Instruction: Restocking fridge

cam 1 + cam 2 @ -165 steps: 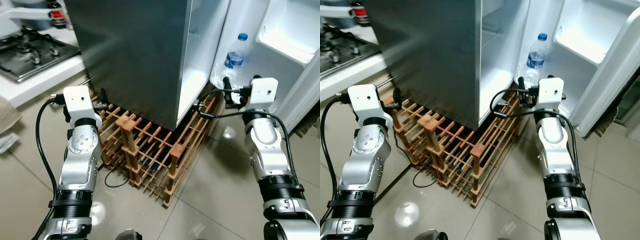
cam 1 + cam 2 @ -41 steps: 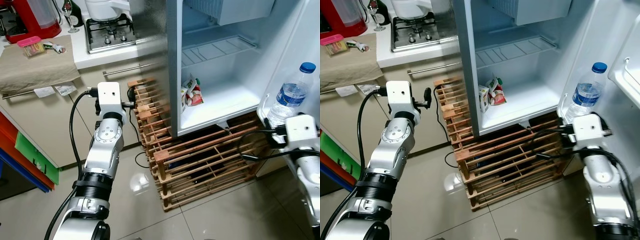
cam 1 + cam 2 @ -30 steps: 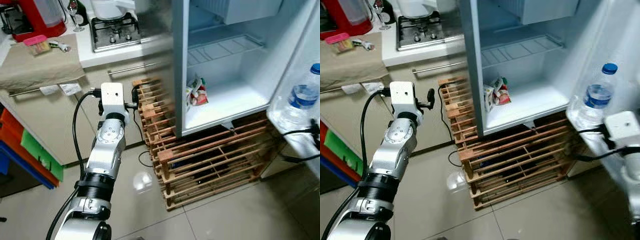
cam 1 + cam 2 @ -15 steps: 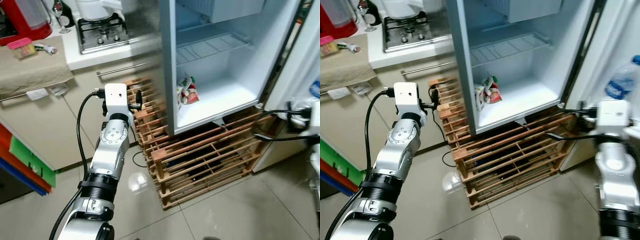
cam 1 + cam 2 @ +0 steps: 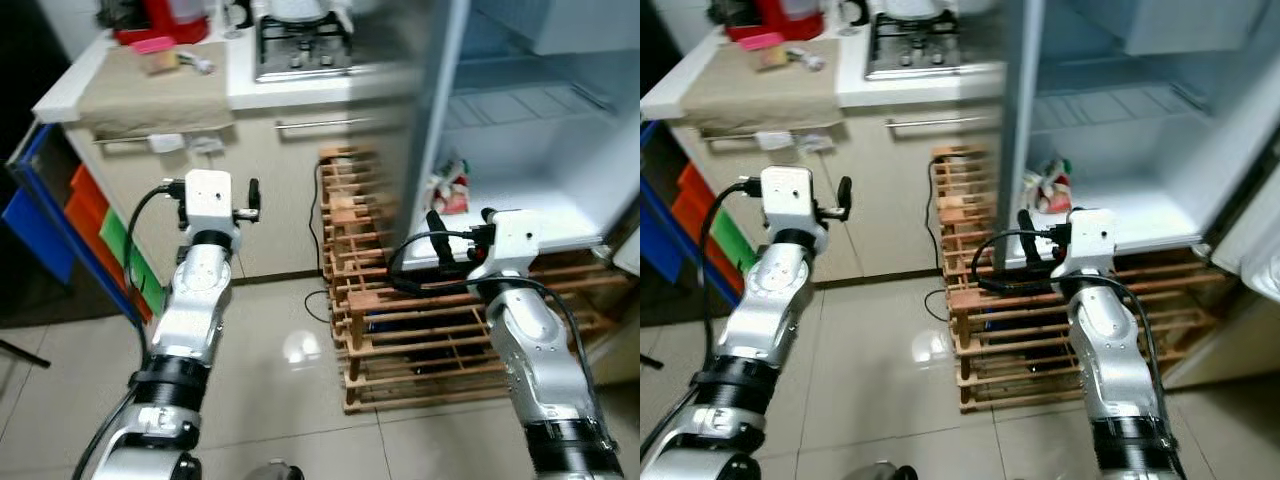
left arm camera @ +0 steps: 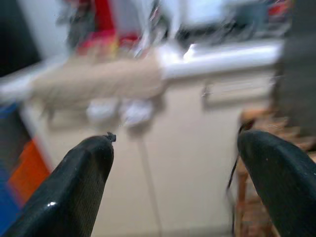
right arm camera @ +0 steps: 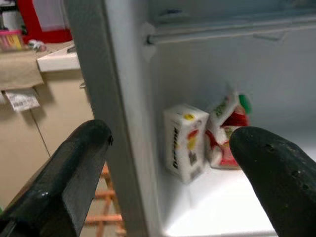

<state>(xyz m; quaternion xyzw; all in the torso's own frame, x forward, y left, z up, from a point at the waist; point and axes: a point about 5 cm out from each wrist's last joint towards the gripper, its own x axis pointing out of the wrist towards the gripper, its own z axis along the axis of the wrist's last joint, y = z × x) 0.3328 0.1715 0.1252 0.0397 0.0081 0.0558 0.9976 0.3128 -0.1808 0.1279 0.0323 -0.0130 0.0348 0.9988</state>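
Turning from the open fridge (image 5: 520, 170), both the left gripper (image 6: 173, 182) and right gripper (image 7: 168, 182), empty and spread wide, should seek stock on the worktop (image 5: 150, 85) ahead of the left.

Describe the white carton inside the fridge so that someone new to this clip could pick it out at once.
Start at the open fridge standing on the wooden rack. On its lowest white shelf, near the front left wall, two packages stand together. The white carton is the boxy one nearer the wall, white with small yellow and red marks, while its neighbour, the pouch, is crumpled, red and green.
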